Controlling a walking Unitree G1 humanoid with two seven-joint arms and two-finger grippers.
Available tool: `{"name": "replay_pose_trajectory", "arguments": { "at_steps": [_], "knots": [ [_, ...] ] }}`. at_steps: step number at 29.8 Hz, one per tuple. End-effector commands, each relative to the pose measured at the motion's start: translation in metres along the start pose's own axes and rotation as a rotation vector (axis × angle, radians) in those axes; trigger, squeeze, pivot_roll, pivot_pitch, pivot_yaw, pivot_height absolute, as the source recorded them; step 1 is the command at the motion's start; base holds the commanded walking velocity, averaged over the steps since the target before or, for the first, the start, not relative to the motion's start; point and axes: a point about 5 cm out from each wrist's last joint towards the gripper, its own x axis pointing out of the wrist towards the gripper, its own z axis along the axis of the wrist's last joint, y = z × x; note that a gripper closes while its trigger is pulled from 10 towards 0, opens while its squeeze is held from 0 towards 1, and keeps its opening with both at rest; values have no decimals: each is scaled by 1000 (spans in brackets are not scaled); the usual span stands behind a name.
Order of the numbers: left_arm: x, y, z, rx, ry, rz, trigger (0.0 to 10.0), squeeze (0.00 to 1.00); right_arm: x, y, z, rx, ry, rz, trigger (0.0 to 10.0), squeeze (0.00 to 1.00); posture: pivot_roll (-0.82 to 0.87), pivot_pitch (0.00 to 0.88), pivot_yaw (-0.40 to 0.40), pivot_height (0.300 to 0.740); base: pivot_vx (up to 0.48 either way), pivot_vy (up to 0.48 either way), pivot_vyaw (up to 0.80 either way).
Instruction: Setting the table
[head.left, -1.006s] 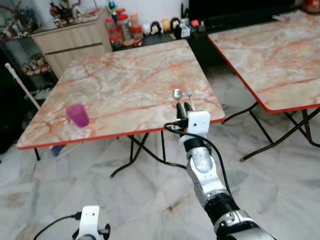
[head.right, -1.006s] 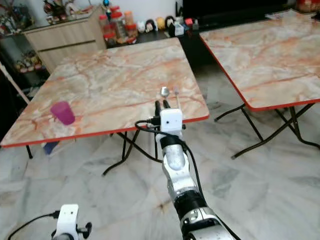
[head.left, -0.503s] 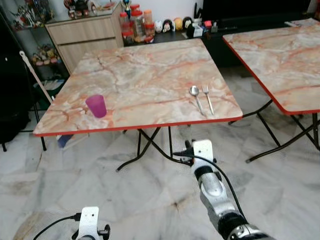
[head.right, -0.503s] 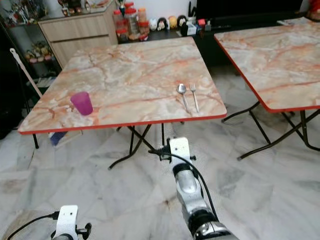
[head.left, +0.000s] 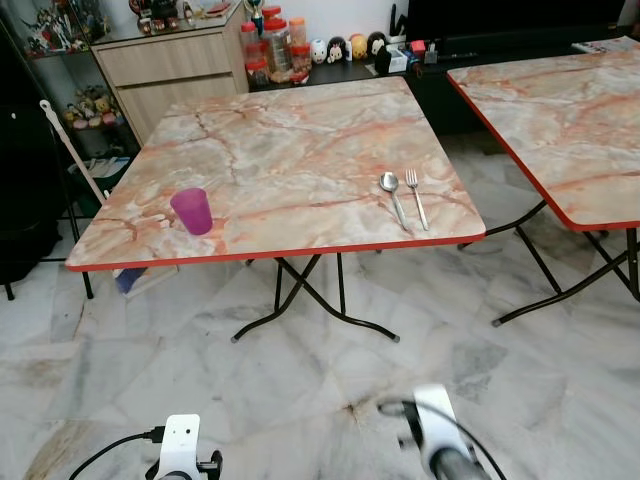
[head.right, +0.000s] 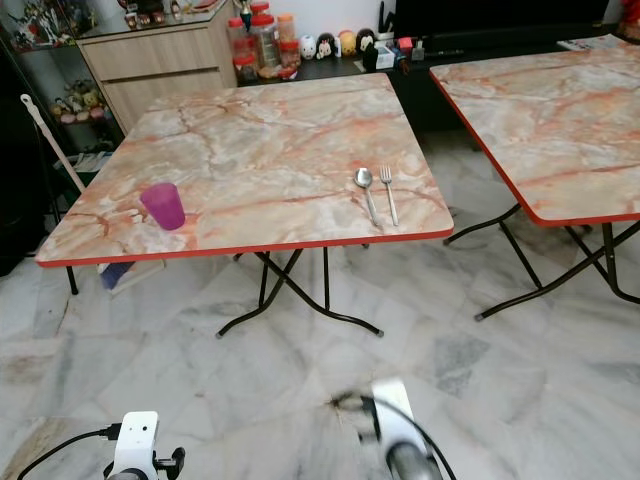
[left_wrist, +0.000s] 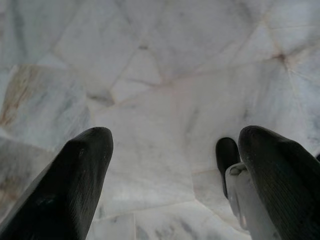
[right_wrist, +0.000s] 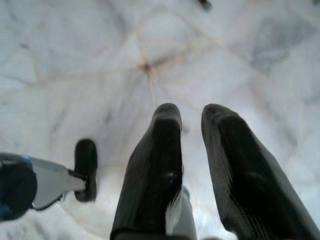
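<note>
A spoon (head.left: 392, 192) and a fork (head.left: 416, 194) are laid side by side, nearly parallel, near the right front corner of the marble-patterned folding table (head.left: 290, 150). A purple cup (head.left: 192, 211) is set upright near the left front edge, well apart from the cutlery. Both arms are hung low over the marble floor (head.left: 300, 380), far below and in front of the tabletop. The left gripper (left_wrist: 175, 165) is seen spread wide, nothing between its fingers. The right gripper (right_wrist: 192, 150) is drawn nearly closed, a narrow gap left, nothing grasped.
</note>
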Motion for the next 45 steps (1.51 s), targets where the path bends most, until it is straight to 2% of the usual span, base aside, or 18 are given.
{"name": "replay_pose_trajectory", "arguments": {
  "at_steps": [1,3,9,15,19,27,31,45],
  "knots": [
    [1,2,2,7,4,-3,10000,0,2,2,7,29,-17,7,10000,0,4,0,101,736,0,0,0],
    [1,1,1,9,7,-5,10000,0,1,0,3,61,-15,3,10000,0,4,0,97,736,0,0,0],
    [0,0,-1,24,20,-4,10000,0,1,-3,4,78,-10,-6,10000,0,-3,0,93,736,0,0,0],
    [0,0,-2,20,19,1,10000,0,3,-5,13,54,-52,-9,10000,0,1,0,86,736,274,0,120],
    [0,1,-1,21,18,5,10000,0,3,-5,14,85,-48,-12,10000,0,0,0,85,736,292,0,380],
    [1,1,2,13,11,11,10000,0,3,-5,15,66,-53,-12,10000,0,2,0,87,736,295,0,0],
    [1,2,2,8,12,15,10000,0,2,-3,13,62,-52,-10,10000,0,4,0,88,736,299,0,564],
    [0,3,-1,0,18,20,10000,0,2,-3,12,95,-55,-21,10000,0,2,0,90,736,299,0,0]
  ]
}}
